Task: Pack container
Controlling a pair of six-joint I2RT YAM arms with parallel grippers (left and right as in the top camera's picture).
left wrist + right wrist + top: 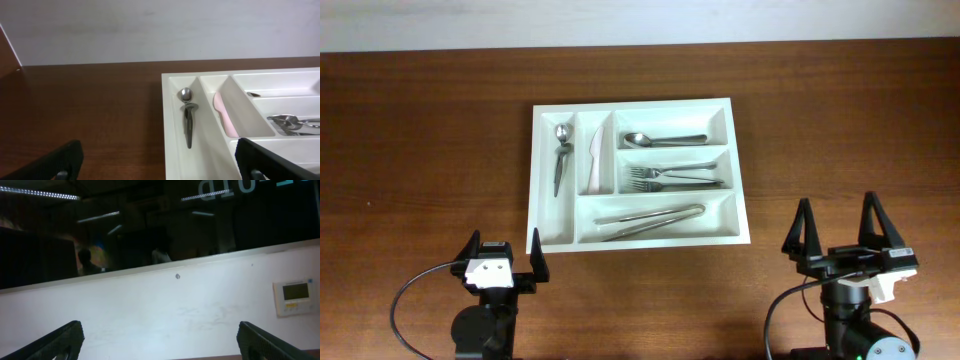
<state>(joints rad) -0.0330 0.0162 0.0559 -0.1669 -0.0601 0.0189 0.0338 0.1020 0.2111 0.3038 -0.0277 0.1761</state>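
The container (630,104) is a white tray with five compartments in the middle of the wooden table. It holds a steel scoop (561,155), a pale knife (593,160), a spoon (665,139), forks (670,178) and tongs (648,219). My left gripper (504,238) stands open just off the tray's front left corner, with nothing between its fingers. My right gripper (837,203) is open and empty to the right of the tray. The left wrist view shows the container (167,125), scoop (188,120) and knife (224,117) beyond the left gripper (162,162). The right gripper (162,345) faces a wall.
Bare wooden table lies on every side of the tray. In the right wrist view there is only a white wall with a thermostat (296,296) and dark windows above it.
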